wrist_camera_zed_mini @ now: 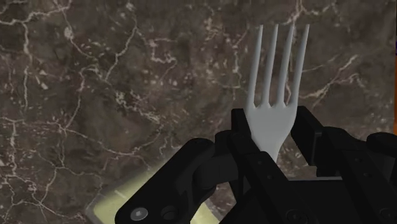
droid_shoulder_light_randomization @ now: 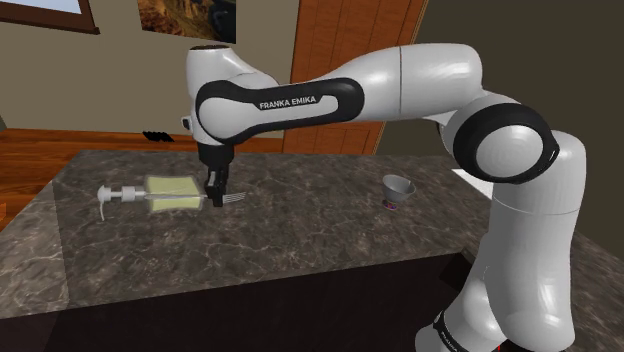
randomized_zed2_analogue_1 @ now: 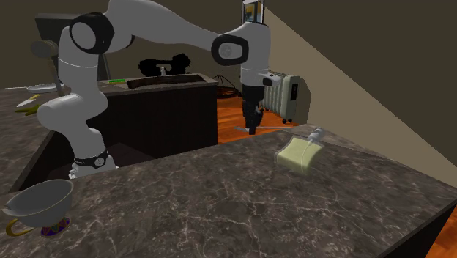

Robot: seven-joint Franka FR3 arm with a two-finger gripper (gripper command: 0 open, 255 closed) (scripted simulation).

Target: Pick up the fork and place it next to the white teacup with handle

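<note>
Over the tabletop [droid_shoulder_light_randomization: 300, 245] end beside the soap dispenser [droid_shoulder_light_randomization: 170, 193], the gripper [droid_shoulder_light_randomization: 216, 188] pinched the fork [wrist_camera_zed_mini: 273, 121].
Its fingers clasped the fork below the tines, which jutted out level, seemingly just clear of the marbled surface, so the lift looked done. The next move called for carrying the fork across to the white teacup [droid_shoulder_light_randomization: 399, 188] near the opposite end and lowering it alongside without nudging the cup. The dispenser lay on its side just beside the gripper, off that path.

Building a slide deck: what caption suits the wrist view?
Black hand clasping a pale grey fork, tines pointing forward, over a dark marbled counter.
</note>
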